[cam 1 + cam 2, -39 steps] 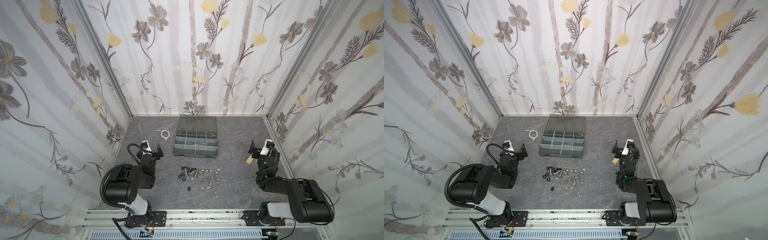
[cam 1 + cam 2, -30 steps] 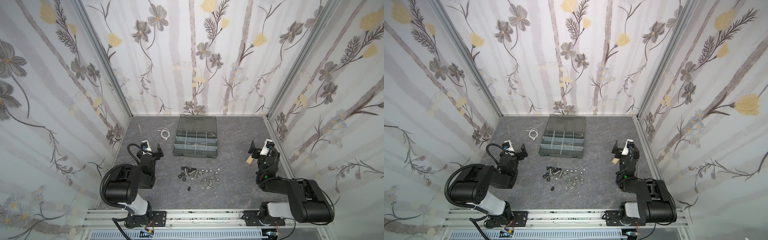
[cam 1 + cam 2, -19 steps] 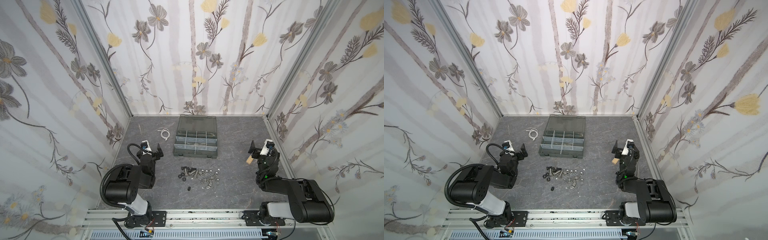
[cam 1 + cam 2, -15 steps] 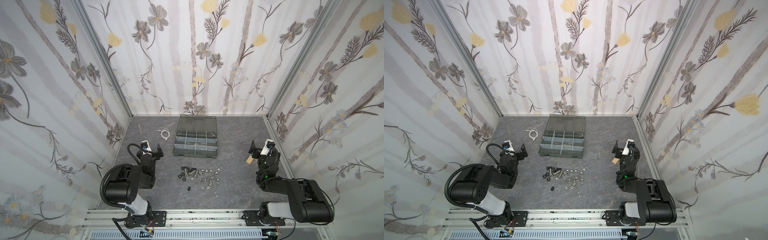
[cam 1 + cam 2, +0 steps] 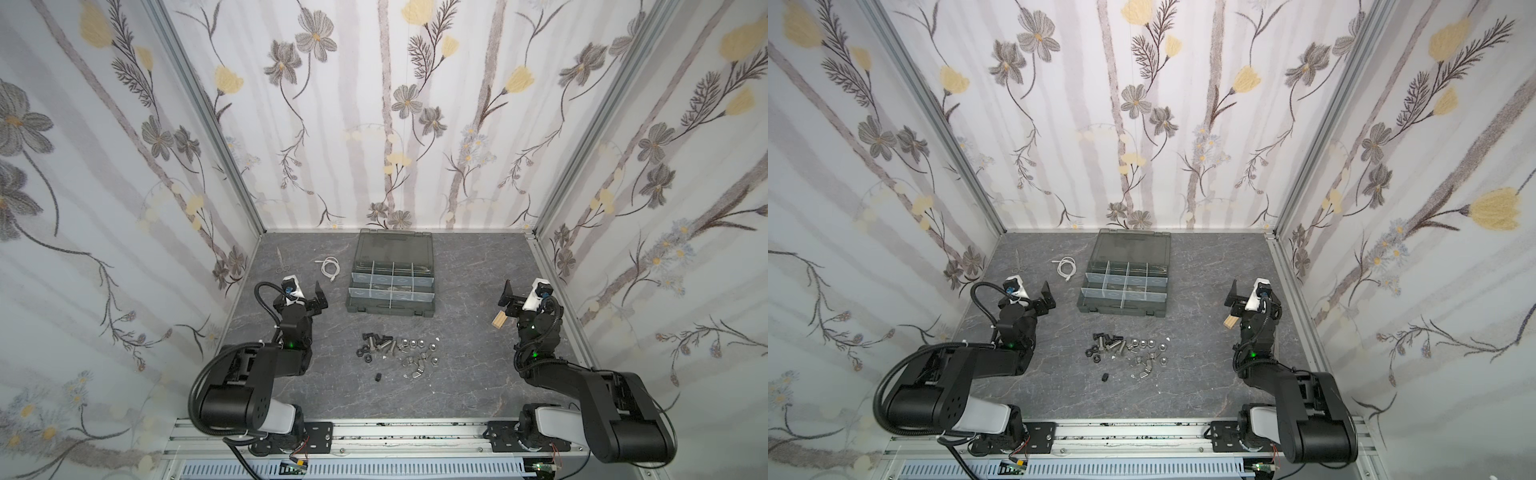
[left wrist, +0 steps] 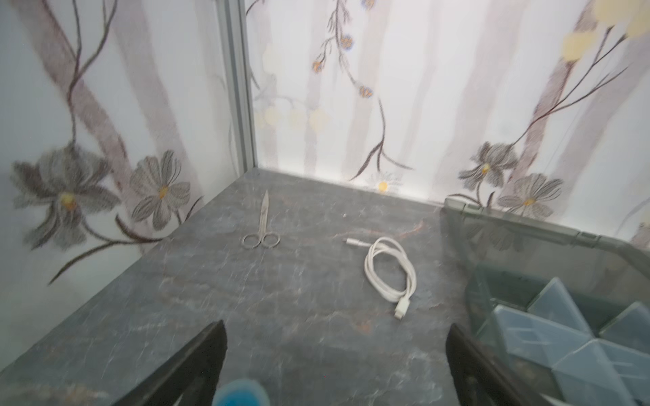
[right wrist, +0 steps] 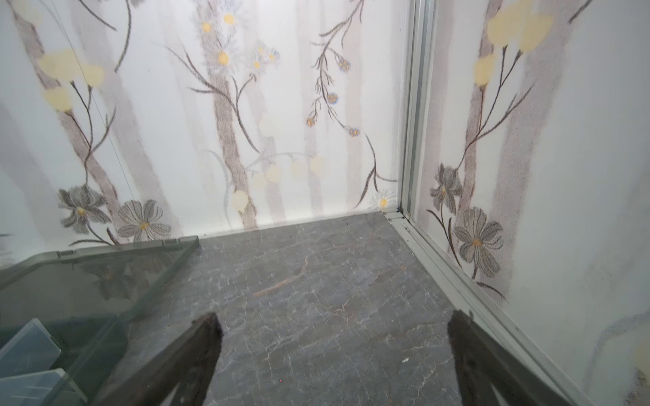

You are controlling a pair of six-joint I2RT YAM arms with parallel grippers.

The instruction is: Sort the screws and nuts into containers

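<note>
The screws (image 5: 376, 343), short silver and black hex bolts, lie loose in a pile at the middle of the grey floor in both top views, mixed with the nuts (image 5: 415, 347), silver and black. One black nut (image 5: 378, 377) lies apart, nearer the front. Behind the pile stands the dark grey organizer case (image 5: 390, 311) with its lid open; its containers are split by pale dividers (image 5: 1121, 286). My left gripper (image 5: 305, 293) (image 6: 336, 327) rests open left of the case. On the right my right gripper (image 5: 521, 297) (image 7: 336, 316) is open too. Nothing sits between either pair of fingers.
Small scissors (image 6: 261, 225) and a coiled white cable (image 6: 390, 274) lie at the back left, beyond my left gripper. A small wooden block (image 5: 499, 331) sits on the floor by my right arm. Patterned walls close in the back and both sides.
</note>
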